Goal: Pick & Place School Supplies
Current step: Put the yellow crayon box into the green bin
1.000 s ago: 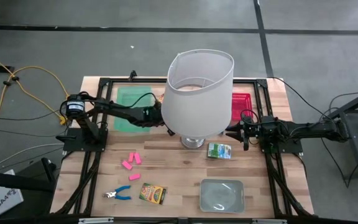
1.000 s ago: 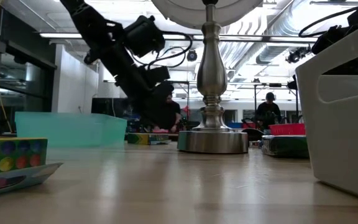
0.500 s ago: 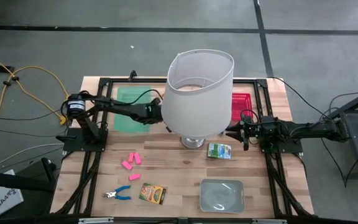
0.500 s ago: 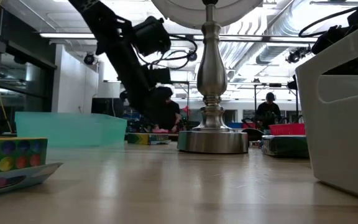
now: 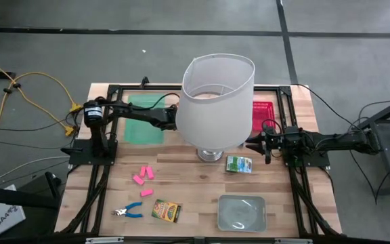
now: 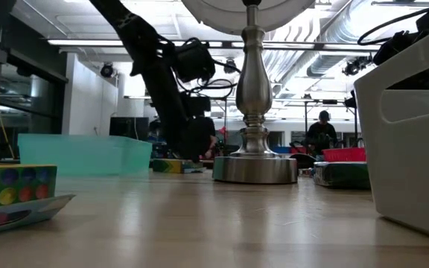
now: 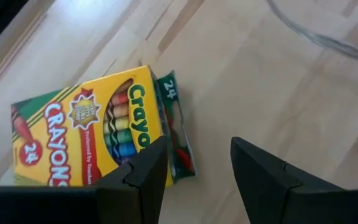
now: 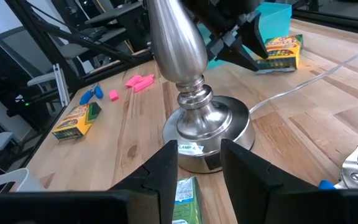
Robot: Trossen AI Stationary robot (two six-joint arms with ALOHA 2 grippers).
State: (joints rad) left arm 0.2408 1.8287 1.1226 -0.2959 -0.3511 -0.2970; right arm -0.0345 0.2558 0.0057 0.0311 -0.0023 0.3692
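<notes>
The left gripper (image 7: 194, 171) is observed with its fingers apart and nothing between them, poised over a crayon box (image 7: 101, 134) lying flat on the wooden table (image 7: 278, 74) under the rim of the lampshade (image 5: 219, 102). Against the earlier pictures, the left arm is seen to have stretched further behind the lamp, its gripper now hidden beneath the shade in the high view. This is judged to be an approach to a pick; no contact is established.

The right gripper (image 8: 199, 171) is held with fingers apart and empty, near the lamp base (image 8: 207, 127), unchanged in position.

The remaining supplies are unmoved: pink erasers (image 5: 144, 177), blue-handled pliers (image 5: 128, 211), a second crayon box (image 5: 166, 211) and a green box (image 5: 239, 164). None has been placed yet.
</notes>
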